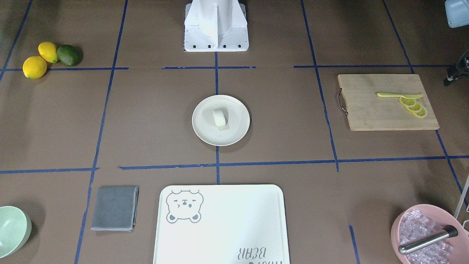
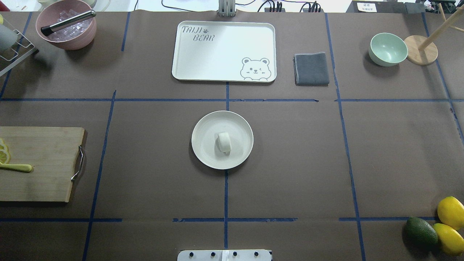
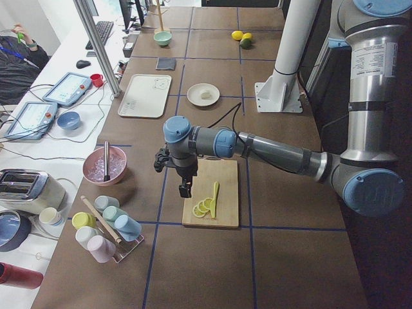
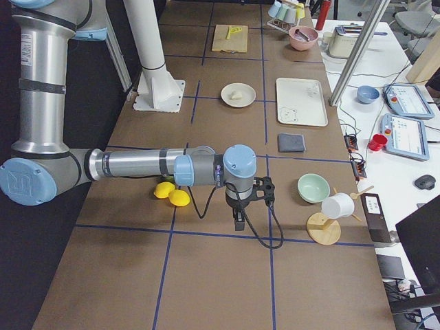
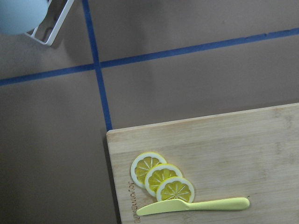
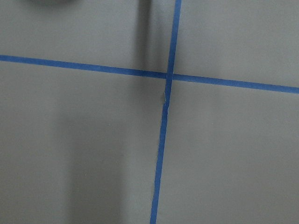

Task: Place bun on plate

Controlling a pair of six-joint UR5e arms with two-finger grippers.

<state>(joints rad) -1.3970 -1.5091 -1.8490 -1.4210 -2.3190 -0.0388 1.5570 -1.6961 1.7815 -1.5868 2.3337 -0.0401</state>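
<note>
The small white bun [image 1: 220, 118] [image 2: 224, 142] lies on its side in the middle of the round cream plate [image 1: 236, 129] [image 2: 206, 145], at the table's centre. Neither arm is near it. My left gripper [image 3: 185, 190] hangs above the wooden cutting board's edge at the table's left end. It shows only in the exterior left view, and it is open. My right gripper [image 4: 238, 223] hangs over bare table at the right end, near the lemons. It shows only in the exterior right view, and it too is open.
The bear-print tray [image 2: 203, 69] and a grey cloth [image 2: 311, 69] lie beyond the plate, with a mint bowl [image 2: 388, 49] farther right. A cutting board [image 2: 40, 163] holds lemon slices [image 5: 162, 177] and a yellow knife [image 5: 194, 206]. A pink ice bowl [image 2: 67, 25] sits far left; lemons and an avocado [image 2: 420, 232] near right.
</note>
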